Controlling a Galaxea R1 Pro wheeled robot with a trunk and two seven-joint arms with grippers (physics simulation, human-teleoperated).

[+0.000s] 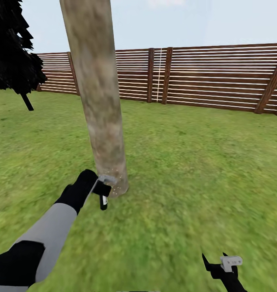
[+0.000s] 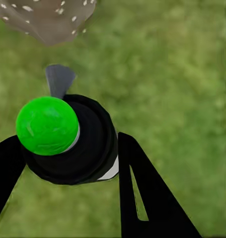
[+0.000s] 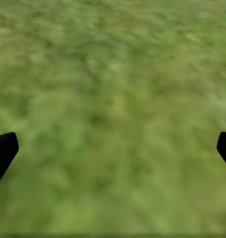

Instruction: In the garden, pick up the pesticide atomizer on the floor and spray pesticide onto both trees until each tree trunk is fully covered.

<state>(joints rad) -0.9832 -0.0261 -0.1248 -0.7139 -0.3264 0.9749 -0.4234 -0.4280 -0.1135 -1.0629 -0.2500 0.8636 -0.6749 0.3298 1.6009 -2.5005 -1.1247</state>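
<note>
In the garden, at far left a thin black-leaved tree point(image 1: 10, 48) stands on the lawn point(image 1: 187, 162) before the slatted wooden fence point(image 1: 215, 77). Next, our left claw point(image 1: 102, 190) is closed on the pesticide atomizer point(image 1: 103, 201), held low just beside the foot of the thick pale tree trunk point(image 1: 98, 93). In the left wrist view the atomizer's green cap point(image 2: 46, 125) sits between the dark fingers point(image 2: 142, 188), with the trunk's base point(image 2: 48, 17) near it and flecked with pale specks, seemingly spray. At far right, our right claw point(image 1: 223, 265) hangs spread wide over bare grass point(image 3: 113, 99), holding nothing. We judge the spraying has begun at the base only, with the upper trunk looking bare. To do it well, we would keep the nozzle turned at the bark, hold close without touching, and work upward and around until the coating is even.
</note>
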